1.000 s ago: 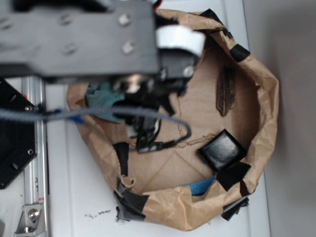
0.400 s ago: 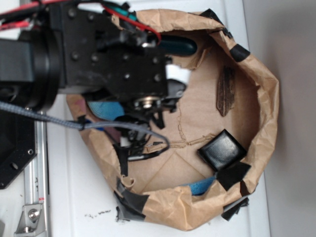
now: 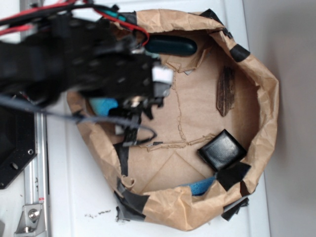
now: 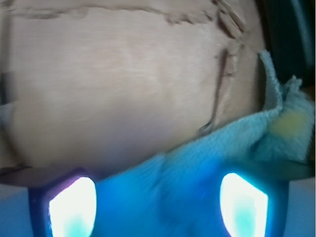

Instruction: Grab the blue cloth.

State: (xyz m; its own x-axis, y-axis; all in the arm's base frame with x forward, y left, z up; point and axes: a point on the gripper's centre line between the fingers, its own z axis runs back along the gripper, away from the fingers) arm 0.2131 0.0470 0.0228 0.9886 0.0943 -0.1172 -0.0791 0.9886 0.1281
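Moved down, claw (image 4: 158, 205) straddles the blue cloth (image 4: 197, 168).

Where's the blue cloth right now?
In the exterior view the blue cloth sits at the left side of the brown paper enclosure, mostly hidden under the arm. In the wrist view it lies between the pincer fingers.
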